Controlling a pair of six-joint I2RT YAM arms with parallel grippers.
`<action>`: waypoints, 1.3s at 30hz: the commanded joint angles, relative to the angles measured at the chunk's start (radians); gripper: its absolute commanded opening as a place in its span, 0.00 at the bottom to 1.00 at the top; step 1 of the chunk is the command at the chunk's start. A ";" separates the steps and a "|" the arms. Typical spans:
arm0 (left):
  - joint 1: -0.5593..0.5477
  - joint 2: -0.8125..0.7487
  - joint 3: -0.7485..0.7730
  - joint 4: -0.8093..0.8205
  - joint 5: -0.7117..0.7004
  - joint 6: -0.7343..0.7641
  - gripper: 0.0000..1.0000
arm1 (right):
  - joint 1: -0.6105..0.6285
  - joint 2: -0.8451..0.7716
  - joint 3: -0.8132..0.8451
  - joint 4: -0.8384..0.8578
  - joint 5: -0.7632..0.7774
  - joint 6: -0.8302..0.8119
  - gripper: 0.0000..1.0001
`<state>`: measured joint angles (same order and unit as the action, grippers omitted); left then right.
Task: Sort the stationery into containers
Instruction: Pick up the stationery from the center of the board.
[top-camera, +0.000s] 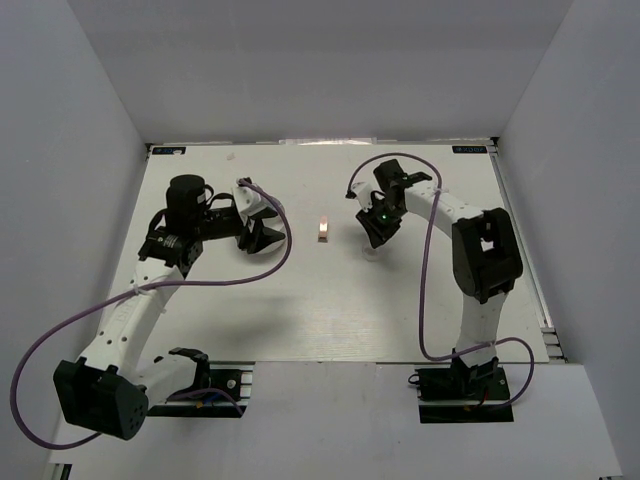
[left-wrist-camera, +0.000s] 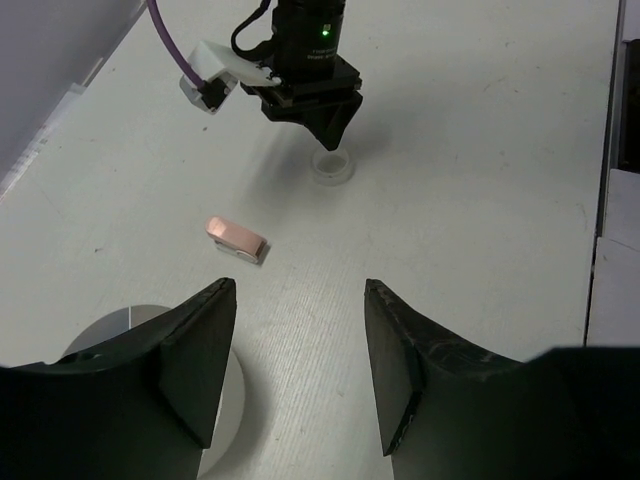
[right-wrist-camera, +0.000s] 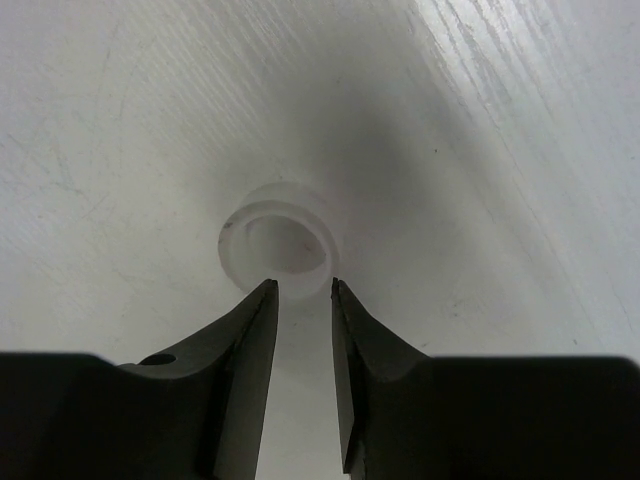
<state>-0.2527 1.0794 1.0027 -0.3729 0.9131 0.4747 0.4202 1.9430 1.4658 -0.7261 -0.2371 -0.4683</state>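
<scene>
On the surface (top-camera: 330, 310), the right gripper (right-wrist-camera: 302, 292) is the nearer one to the work (the left gripper (left-wrist-camera: 300, 290) hangs released and empty, at 9 o'clock of the tan clip (left-wrist-camera: 237, 239) in the top view). The right jaws stand narrow. The white ring (right-wrist-camera: 280, 193) lies flat at 12 o'clock from their tips, its near wall in the gap. Whether they pinch it, I cannot tell.

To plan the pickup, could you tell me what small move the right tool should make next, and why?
Probably ease the right tool down to the white ring and close it on the near wall. Its tips stand close together at the ring's near wall, a gap far narrower than the ring, with nothing held.
</scene>
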 joint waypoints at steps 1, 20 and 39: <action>-0.011 0.010 0.004 0.011 0.006 -0.013 0.65 | 0.002 0.039 0.004 0.028 0.015 -0.018 0.35; -0.155 -0.052 -0.050 -0.104 0.076 0.468 0.60 | 0.012 0.190 0.302 -0.315 -0.559 -0.018 0.00; -0.517 0.085 -0.131 -0.118 -0.195 1.085 0.59 | 0.167 0.034 0.206 -0.417 -0.788 -0.030 0.00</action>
<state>-0.7406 1.1526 0.8391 -0.5003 0.7536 1.5204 0.5735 2.0434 1.6768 -1.1118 -0.9699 -0.5007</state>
